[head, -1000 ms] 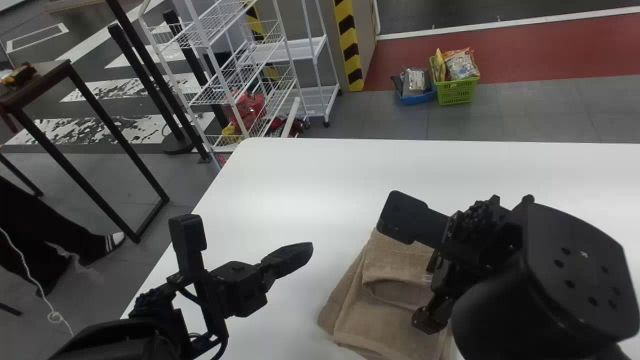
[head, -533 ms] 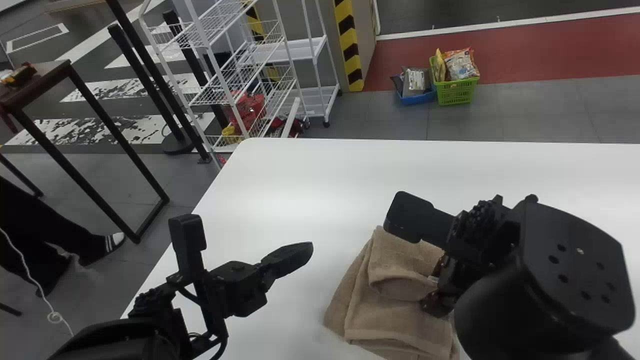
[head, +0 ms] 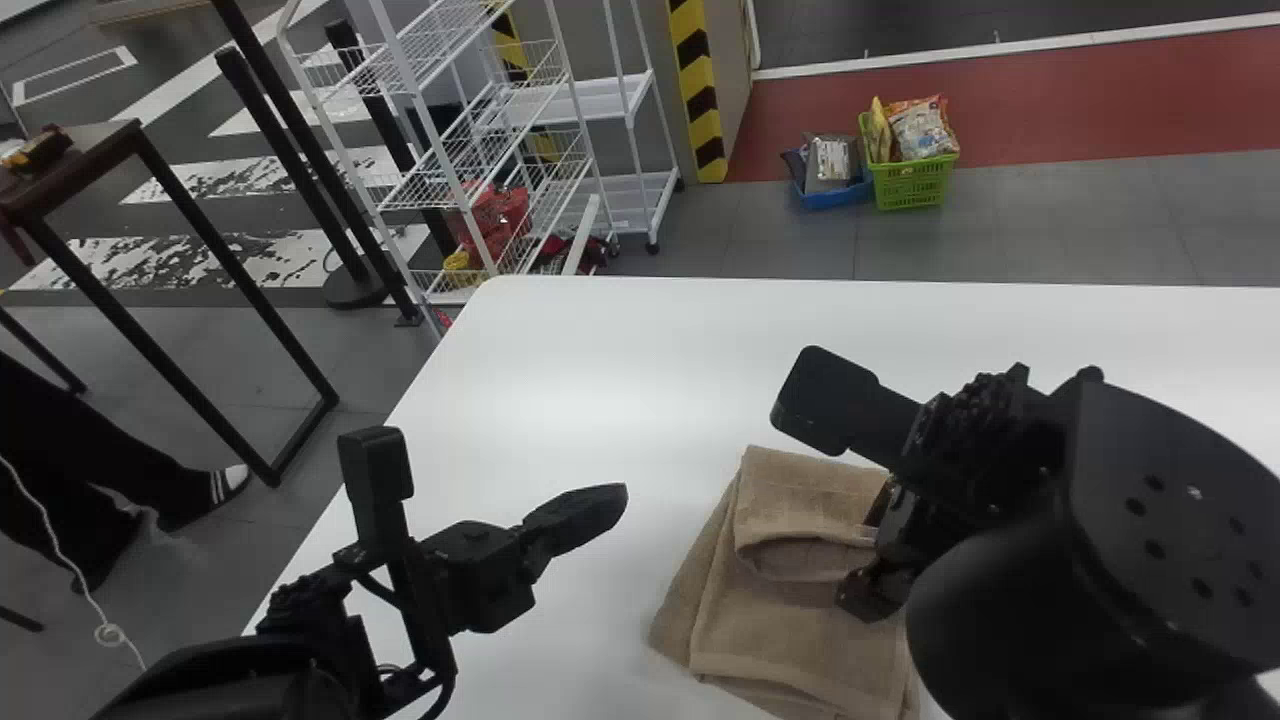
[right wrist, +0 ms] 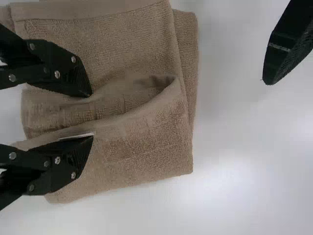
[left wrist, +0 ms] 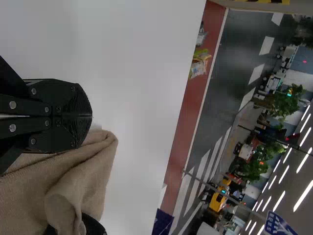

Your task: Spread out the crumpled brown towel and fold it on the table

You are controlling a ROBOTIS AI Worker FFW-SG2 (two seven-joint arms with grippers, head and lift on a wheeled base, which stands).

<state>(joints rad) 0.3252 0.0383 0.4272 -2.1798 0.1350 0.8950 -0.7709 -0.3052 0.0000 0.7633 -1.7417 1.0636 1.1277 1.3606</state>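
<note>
My left gripper point(head: 604, 508) is shut and empty, held over the white table point(head: 560, 380) to the left of the brown towel point(head: 790, 650). Its closed fingertips point(left wrist: 83, 115) are seen in the left wrist view, with part of the towel point(left wrist: 73, 186) behind them. The towel lies in a layered, folded bundle, its upper flap bulging into a loose curl. At the towel's right part is my right gripper point(head: 868, 555). In the right wrist view this gripper point(right wrist: 91, 115) stands open, one finger on each side of the flap's raised fold; whether they touch it I cannot tell.
The table's left edge runs beneath the left arm. Beyond the table stand a white wire rack point(head: 480, 150) and, on the floor, a green basket point(head: 912, 184) and a blue basket point(head: 832, 194) with packages.
The right gripper has shifted a little to the right, and the towel has slid slightly the same way. Its upper flap has changed shape somewhat. The left arm has kept practically still.
</note>
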